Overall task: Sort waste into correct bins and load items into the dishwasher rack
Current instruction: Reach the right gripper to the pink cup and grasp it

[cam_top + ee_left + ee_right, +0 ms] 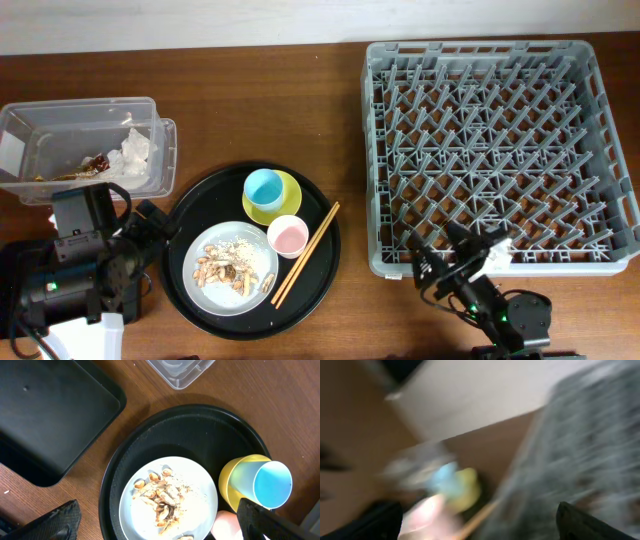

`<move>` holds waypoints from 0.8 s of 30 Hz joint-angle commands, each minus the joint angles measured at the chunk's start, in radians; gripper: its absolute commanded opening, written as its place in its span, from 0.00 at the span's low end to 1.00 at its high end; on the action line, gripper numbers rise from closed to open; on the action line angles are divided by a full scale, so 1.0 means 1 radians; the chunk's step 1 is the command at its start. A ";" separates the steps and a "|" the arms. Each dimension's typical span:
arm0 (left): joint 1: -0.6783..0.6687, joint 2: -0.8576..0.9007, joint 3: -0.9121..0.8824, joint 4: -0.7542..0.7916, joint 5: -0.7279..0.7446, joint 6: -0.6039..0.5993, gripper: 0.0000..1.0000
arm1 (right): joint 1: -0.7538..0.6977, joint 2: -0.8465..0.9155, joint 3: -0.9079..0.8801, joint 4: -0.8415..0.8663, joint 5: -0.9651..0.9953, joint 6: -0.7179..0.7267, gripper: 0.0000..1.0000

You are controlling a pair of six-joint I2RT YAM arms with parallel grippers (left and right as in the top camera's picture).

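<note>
A round white plate (231, 268) with beige-brown food scraps (162, 495) lies on a large round black tray (320, 268). A light blue cup (264, 186) stands in a small yellow bowl (285, 206). A pink cup (288, 236) and two wooden chopsticks (308, 252) lie beside them. The clear tub (90, 112) holds a white napkin (135, 150) and a brownish wrapper (97, 163). The flat black tray (45, 415) shows in the left wrist view. My left gripper (160, 527) is open and empty above the plate's left side. My right gripper (475, 520) is open and empty; its view is blurred.
The grey dishwasher rack (490, 150) fills the right side and holds no dishes. My right arm (470, 290) sits just in front of the rack's near edge. My left arm (80, 260) is at the table's lower left, below the clear tub.
</note>
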 commanded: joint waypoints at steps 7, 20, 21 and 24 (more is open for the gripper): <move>0.005 -0.004 0.005 -0.001 0.004 0.001 0.99 | -0.005 -0.001 0.084 0.370 -0.133 0.480 0.98; 0.005 -0.004 0.005 -0.002 0.004 0.001 0.99 | 0.275 1.078 1.539 -1.146 0.313 -0.333 0.98; 0.005 -0.004 0.005 -0.002 0.004 0.001 0.99 | 0.393 1.128 1.562 -1.175 0.421 -0.321 0.98; 0.005 -0.004 0.005 -0.002 0.004 0.001 0.99 | 0.738 1.283 1.564 -1.172 0.748 -0.183 0.98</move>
